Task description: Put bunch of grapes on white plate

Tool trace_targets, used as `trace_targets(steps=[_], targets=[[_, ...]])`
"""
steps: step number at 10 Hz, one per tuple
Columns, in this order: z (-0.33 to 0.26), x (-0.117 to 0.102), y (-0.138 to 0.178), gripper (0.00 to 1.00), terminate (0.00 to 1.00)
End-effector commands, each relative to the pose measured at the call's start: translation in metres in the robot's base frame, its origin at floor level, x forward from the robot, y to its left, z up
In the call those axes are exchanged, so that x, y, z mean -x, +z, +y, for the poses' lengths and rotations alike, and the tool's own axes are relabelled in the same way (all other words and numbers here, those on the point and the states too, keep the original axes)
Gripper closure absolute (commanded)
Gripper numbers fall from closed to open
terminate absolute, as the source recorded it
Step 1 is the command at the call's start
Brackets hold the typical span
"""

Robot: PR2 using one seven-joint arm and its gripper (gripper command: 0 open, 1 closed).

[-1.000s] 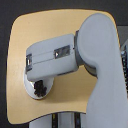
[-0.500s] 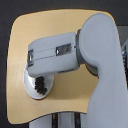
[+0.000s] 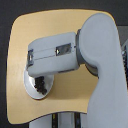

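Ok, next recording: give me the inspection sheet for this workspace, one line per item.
Surface: light wooden table with rounded corners, mostly bare.
Job's things: white plate near the table's edge on the exterior view's left; bunch of grapes lies dark on it.
Clutter: nothing seen.
Grippers: gripper sits directly above the plate; the arm hides the fingers, so their state cannot be told.
Cables: nothing seen.
Surroundings: dark floor around the table; blurred shapes at the exterior view's right edge.
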Motion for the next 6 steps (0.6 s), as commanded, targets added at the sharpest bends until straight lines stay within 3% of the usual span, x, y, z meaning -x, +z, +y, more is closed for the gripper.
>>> trace_targets(steps=[1,6], targets=[[-0.002,-0.008,0.01,0.0,0.0],[0.004,-0.018,0.033,0.0,0.0]])
